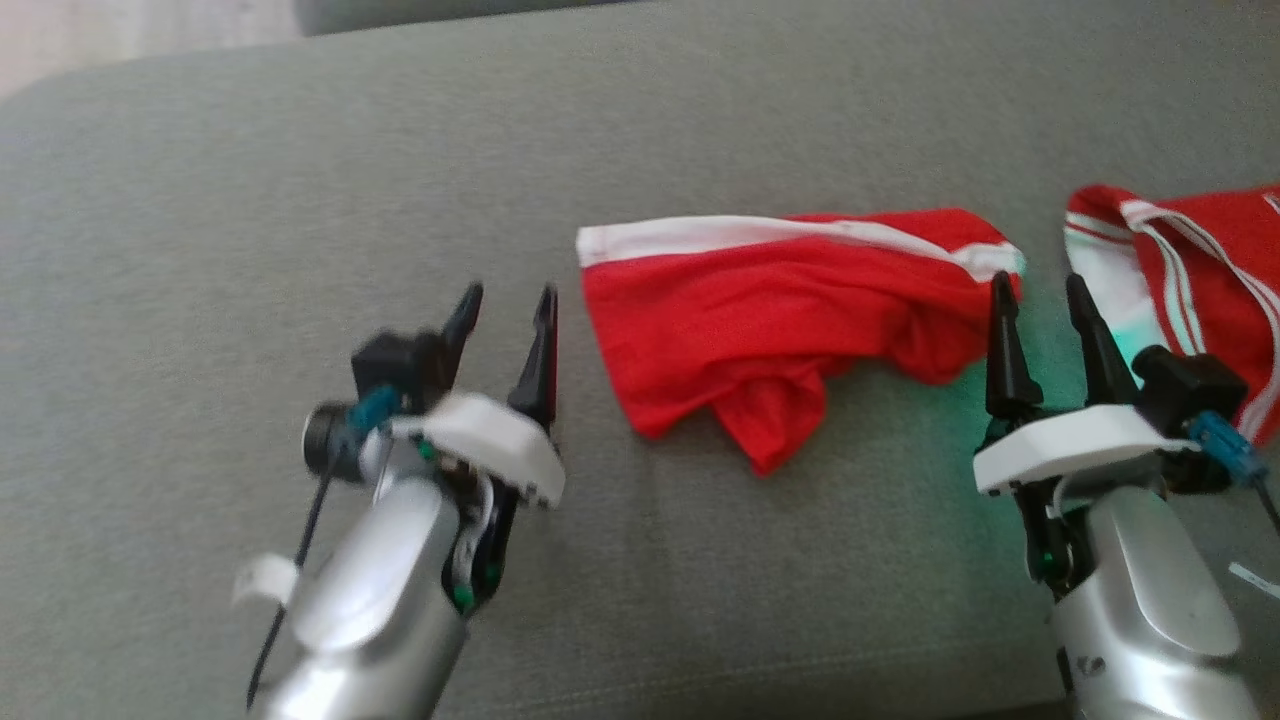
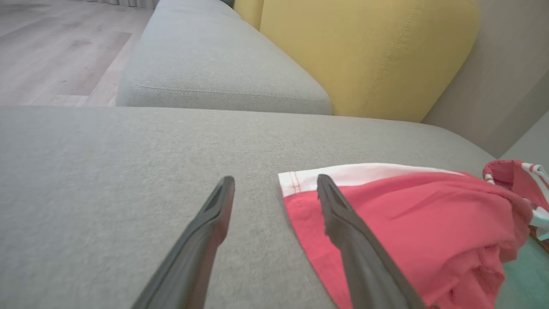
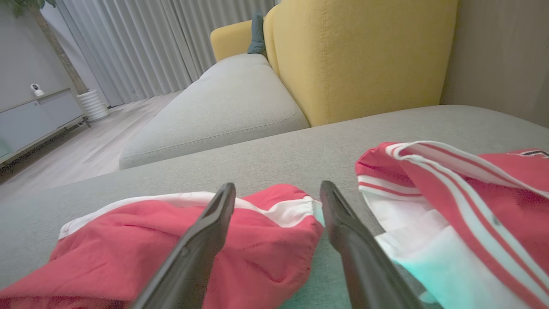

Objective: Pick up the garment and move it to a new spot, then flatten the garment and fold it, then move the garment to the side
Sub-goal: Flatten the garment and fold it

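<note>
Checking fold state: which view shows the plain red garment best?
Head view: the whole garment lies in frame, rumpled. Left wrist view crops its near side, partly behind a finger; right wrist view cuts off its lower part.

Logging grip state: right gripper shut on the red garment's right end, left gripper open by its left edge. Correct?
No: the right gripper is open, fingers apart at the red garment's right end, as the right wrist view shows. Left gripper open, as stated.
</note>
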You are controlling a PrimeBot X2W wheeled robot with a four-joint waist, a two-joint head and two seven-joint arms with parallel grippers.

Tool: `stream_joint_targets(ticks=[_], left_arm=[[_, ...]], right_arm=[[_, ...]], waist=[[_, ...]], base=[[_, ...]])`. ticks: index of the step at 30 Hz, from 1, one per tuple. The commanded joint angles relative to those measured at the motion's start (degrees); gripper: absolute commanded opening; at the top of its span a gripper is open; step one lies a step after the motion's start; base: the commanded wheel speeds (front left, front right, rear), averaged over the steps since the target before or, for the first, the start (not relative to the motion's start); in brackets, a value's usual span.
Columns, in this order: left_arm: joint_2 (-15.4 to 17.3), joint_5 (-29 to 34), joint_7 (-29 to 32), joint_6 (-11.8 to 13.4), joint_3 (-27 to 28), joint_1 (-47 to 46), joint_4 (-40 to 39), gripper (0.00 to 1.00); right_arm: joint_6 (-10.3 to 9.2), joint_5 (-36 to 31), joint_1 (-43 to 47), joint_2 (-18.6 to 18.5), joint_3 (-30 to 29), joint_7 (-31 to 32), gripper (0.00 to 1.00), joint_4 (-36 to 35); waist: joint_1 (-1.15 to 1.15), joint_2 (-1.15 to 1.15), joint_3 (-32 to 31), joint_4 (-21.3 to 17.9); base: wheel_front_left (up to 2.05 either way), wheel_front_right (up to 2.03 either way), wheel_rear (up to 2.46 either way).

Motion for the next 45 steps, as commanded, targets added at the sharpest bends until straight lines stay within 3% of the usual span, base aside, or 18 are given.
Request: stream_joint_targets(ticks=[1, 10, 16, 17, 19, 20, 24, 29, 35, 40, 41, 42, 43, 45], left_arm=[[0.3, -1.1, -0.3, -0.1, 0.8, -3.8, 0.3, 1.00], [0.3, -4.1, -0.3, 0.5, -3.4, -9.5, 9.4, 1.00], [0.3, -6.4, -0.3, -0.6, -8.0, -11.5, 14.9, 1.00], [0.3, -7.1, -0.3, -0.9, -8.7, -11.5, 16.0, 0.96], [0.3, -8.1, -0.3, -1.3, -9.8, -11.5, 17.3, 0.27], [0.3, -8.3, -0.3, -1.3, -10.4, -11.4, 17.7, 0.00], [0.3, -8.5, -0.3, -0.8, -11.1, -10.0, 18.4, 0.00], [0.6, -4.4, -0.3, 1.4, -7.0, -6.8, 16.2, 0.00], [4.8, 3.1, -0.3, 3.0, -0.8, -1.2, 11.0, 0.00], [7.2, 5.6, -0.3, 2.3, 2.5, 1.5, 9.9, 0.00], [7.3, 5.6, -0.3, 2.4, 3.4, 2.0, 9.6, 0.10], [7.4, 5.7, -0.3, 2.4, 4.3, 2.6, 9.2, 0.86], [7.3, 5.7, -0.3, 2.6, 5.4, 3.1, 8.5, 1.00], [6.8, 5.6, -0.3, 3.2, 8.3, 4.4, 6.2, 1.00]], right_arm=[[0.37, -0.2, -2.1, 0.6, 1.8, -0.6, 1.00, -2.3], [0.37, 0.4, -4.4, 0.9, 2.4, -0.6, 1.00, -4.6], [0.37, 0.9, -5.4, 1.0, 2.1, -0.6, 1.00, -5.3], [0.37, 0.9, -5.5, 1.0, 2.0, -0.6, 1.00, -5.4], [0.37, 0.8, -5.6, 1.0, 1.4, -0.6, 1.00, -5.2], [0.37, 1.0, -5.6, 1.0, 0.8, -0.6, 1.00, -5.0], [0.37, 1.1, -5.0, 1.0, -0.4, -0.6, 1.00, -3.8], [0.37, 0.7, -3.4, 1.0, -1.1, -0.6, 1.00, -2.8], [0.37, 2.2, -1.2, 1.0, 1.2, -0.6, 1.00, -0.6], [0.37, 3.6, -0.3, 1.0, 3.4, -0.6, 1.00, 0.5], [0.37, 3.9, -0.3, 1.0, 3.9, -0.6, 1.00, 0.6], [0.37, 4.2, -0.3, 1.0, 4.3, -0.6, 1.00, 0.7], [0.37, 4.4, -0.2, 1.0, 4.6, -0.6, 1.00, 0.7], [0.37, 4.8, -0.2, 1.0, 5.1, -0.6, 1.00, 0.6]], waist=[[0.00, 0.00, 2.2, -2.5], [0.00, 0.00, 6.5, -6.4], [0.00, 0.00, 8.0, -7.5], [0.00, 0.00, 8.0, -7.5], [0.00, 0.00, 7.8, -7.2], [0.00, 0.00, 7.5, -6.8], [0.00, 0.00, 5.3, -4.8], [0.00, 0.00, 1.5, -1.0], [0.00, 0.00, -2.9, 3.0], [0.00, 0.00, -4.9, 3.8], [0.00, 0.00, -5.2, 3.8], [0.00, 0.00, -5.5, 3.8], [0.00, 0.00, -5.6, 3.8], [0.00, 0.00, -5.9, 3.7]], base=[[0.00, 0.00, 0.00], [0.00, 0.00, 0.00], [0.00, 0.00, 0.00], [0.00, 0.00, 0.00], [0.00, 0.00, 0.00], [0.00, 0.00, 0.00], [0.00, 0.00, 0.00], [0.00, 0.00, 0.00], [0.00, 0.00, 0.00], [0.00, 0.00, 0.00], [0.00, 0.00, 0.00], [0.00, 0.00, 0.00], [0.00, 0.00, 0.00], [0.00, 0.00, 0.00]])
